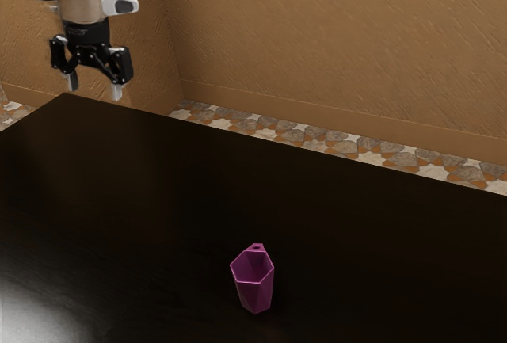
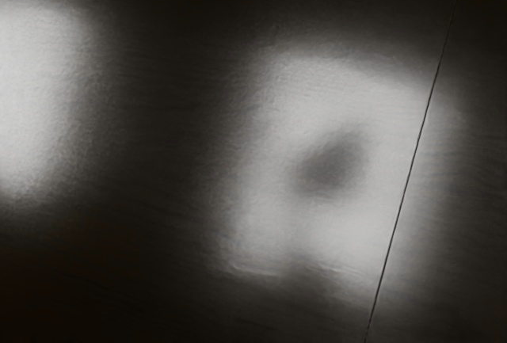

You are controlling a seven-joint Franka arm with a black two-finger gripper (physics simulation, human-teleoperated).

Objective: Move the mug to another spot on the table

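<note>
In the upper left of the exterior view the black gripper [image 1: 94, 89] hangs from the arm with its fingers pointing down. The jaws stand apart with nothing between them, so the hand is open and empty. It sits above the far left corner of the dark table [image 1: 119, 200], clear of the tabletop. The mug [image 1: 253, 280] is at the lower middle of the frame, well apart from the gripper and toward the exterior view's right of it. It is purple with faceted sides and an angular rim. It stands upright on the table with its mouth facing up, and a small tab with a hole rises at the far edge of the rim. A soft pale sheen lies on the tabletop at the lower left corner of the frame. Beyond the table's far edge, a strip of patterned stone floor [image 1: 341, 143] crosses the middle right of the frame, below a tan textured wall [image 1: 333, 34]. The wrist view shows the glossy dark tabletop under the hand, with blurred pale patches of glare [image 2: 341, 224] and a thin dark line [image 2: 412, 169] crossing it at a slant.
</note>
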